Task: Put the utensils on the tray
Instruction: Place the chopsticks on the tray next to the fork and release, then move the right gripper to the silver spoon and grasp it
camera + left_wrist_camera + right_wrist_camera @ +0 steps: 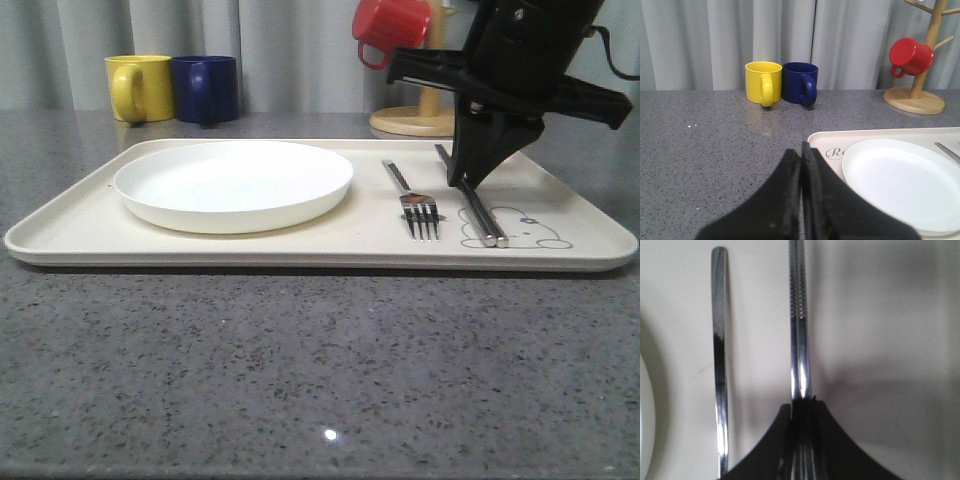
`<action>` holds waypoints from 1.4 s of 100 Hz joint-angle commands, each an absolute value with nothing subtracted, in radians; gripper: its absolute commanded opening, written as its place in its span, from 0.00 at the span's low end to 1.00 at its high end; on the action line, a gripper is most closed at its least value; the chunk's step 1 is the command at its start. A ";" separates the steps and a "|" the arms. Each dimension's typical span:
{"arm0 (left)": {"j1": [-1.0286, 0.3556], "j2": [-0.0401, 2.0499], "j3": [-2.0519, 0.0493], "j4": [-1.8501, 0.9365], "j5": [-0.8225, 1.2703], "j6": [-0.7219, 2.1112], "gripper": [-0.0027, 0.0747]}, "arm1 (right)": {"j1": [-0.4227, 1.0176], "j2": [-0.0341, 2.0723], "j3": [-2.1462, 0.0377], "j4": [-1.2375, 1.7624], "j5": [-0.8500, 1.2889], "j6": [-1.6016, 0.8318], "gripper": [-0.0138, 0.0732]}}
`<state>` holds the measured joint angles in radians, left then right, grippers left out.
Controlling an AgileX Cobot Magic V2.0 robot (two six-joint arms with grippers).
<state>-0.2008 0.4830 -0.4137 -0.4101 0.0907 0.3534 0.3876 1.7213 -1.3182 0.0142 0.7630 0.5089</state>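
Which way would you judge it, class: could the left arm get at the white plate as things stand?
Probably yes: the left gripper, jaws shut, is high above the counter, well short of the plate, with nothing between them; it would need to open first.

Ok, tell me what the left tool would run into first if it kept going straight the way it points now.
Probably the yellow mug or the blue mug beside it. The shut left tool points across bare grey counter toward the pair; depth is unclear, and it passes left of the tray.

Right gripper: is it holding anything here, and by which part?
The right gripper is closed on the chopsticks, which lie on the tray, gripping them partway along their length. The left gripper is shut and holds nothing.
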 commanded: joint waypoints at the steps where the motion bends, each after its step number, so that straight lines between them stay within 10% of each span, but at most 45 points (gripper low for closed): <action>1: -0.207 0.486 -0.441 -0.415 0.021 0.346 0.01 | 0.398 1.697 -1.348 0.014 0.717 0.508 0.15; 51: -0.207 0.486 -0.441 -0.415 0.021 0.346 0.01 | 0.400 1.707 -1.348 0.014 0.723 0.508 0.53; 140: -0.207 0.486 -0.441 -0.415 0.021 0.346 0.01 | 0.071 1.498 -1.347 -0.214 0.986 0.318 0.54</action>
<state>-0.2008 0.4830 -0.4137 -0.4101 0.0907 0.3534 0.1310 1.5433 -1.3225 -0.2098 1.0018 0.3803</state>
